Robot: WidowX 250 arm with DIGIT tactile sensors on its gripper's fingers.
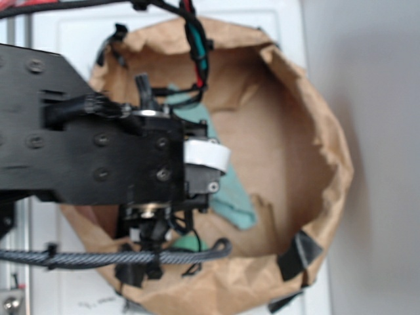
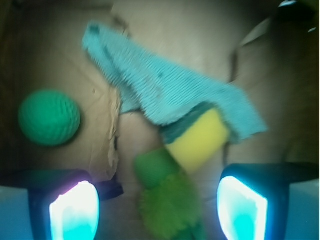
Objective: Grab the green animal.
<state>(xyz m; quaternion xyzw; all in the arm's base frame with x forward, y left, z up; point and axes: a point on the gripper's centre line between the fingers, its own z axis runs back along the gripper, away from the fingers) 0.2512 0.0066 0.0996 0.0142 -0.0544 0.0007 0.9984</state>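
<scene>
A brown paper bag (image 1: 308, 157), rolled down into an open bowl, holds all the objects; the black robot arm (image 1: 92, 151) reaches over it and hides the left part of the interior in the exterior view. Inside, a teal cloth (image 2: 170, 90) lies spread across the bag floor, one corner draped over the green-edged end of a yellow sponge (image 2: 197, 140). A darker green textured ball (image 2: 49, 117) sits apart to the left in the wrist view.

The green animal (image 2: 167, 200) lies on the bag floor, its smooth rounded end touching the sponge and its shaggy body running down toward the lower frame edge, where it is cut off. The long axis is tilted slightly off vertical in the wrist view. The gripper (image 2: 157, 207) is spread wide, one finger on either side of the toy, neither touching it. Judged from this, the toy lies directly between the fingers, slightly nearer the right one, so the coming move needs mainly descent and closure.

Height above the toy cannot be told; both views are blurred, and the toy's limbs are indistinct.
</scene>
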